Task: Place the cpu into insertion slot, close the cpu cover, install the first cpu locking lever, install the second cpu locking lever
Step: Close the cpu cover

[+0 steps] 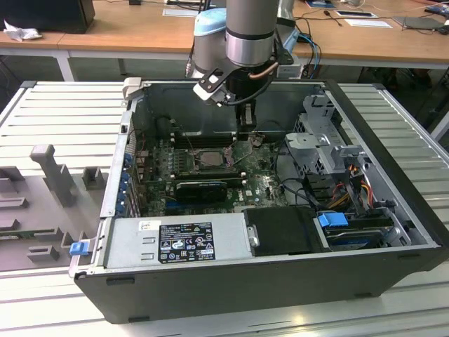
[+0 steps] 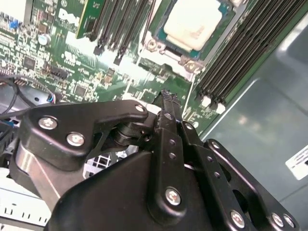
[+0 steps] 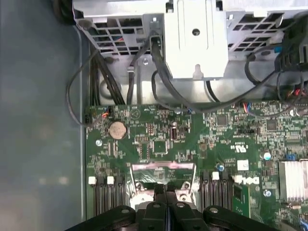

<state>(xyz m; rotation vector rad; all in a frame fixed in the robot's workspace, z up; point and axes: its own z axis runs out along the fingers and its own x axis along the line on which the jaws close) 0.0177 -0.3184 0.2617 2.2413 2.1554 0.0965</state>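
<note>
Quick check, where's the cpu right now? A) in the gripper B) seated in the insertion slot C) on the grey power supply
B: in the second wrist view the cpu lies face up inside the insertion slot, apart from the gripper.

Bench is a big table (image 1: 63,112) of silvery ribbed metal slats, with a grey plastic jig (image 1: 52,175) parked on it at the exterior view's left. Behind runs a light wooden desk (image 1: 126,35) on white legs (image 1: 64,67), with a black box (image 1: 49,12), a crumpled white paper (image 1: 19,31) and loose sheets (image 1: 368,22) on top. Lighting's even and soft.
</note>
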